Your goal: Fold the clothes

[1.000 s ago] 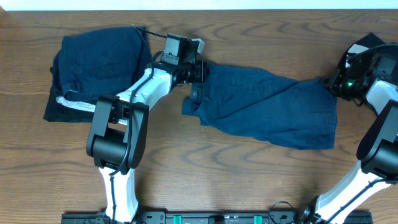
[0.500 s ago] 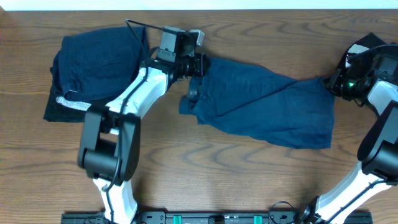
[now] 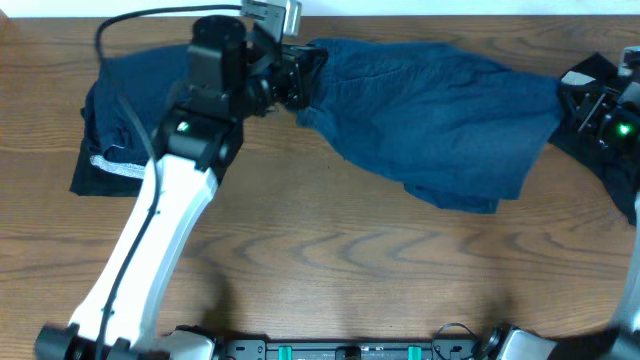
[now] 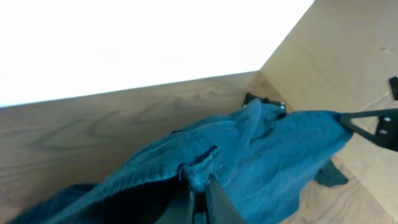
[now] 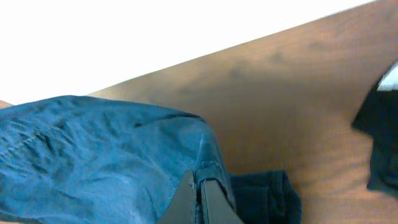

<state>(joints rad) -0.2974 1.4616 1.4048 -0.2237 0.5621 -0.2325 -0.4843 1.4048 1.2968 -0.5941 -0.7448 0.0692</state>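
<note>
The shorts (image 3: pixel 430 120) hang stretched across the far side of the bench (image 3: pixel 350 260), from 12 to 2 o'clock in the overhead view, with their lower edge sagging toward the centre. The left tool (image 3: pixel 298 78) is pinched tight on their 9 o'clock end, its fingers (image 4: pixel 219 208) closed over a hemmed fold. The right tool (image 3: pixel 568 100) is clamped on the 3 o'clock corner. A pile (image 3: pixel 150 100) of dark clothes lies at 10 o'clock, and a black garment (image 3: pixel 590 165) lies at 3 o'clock.
</note>
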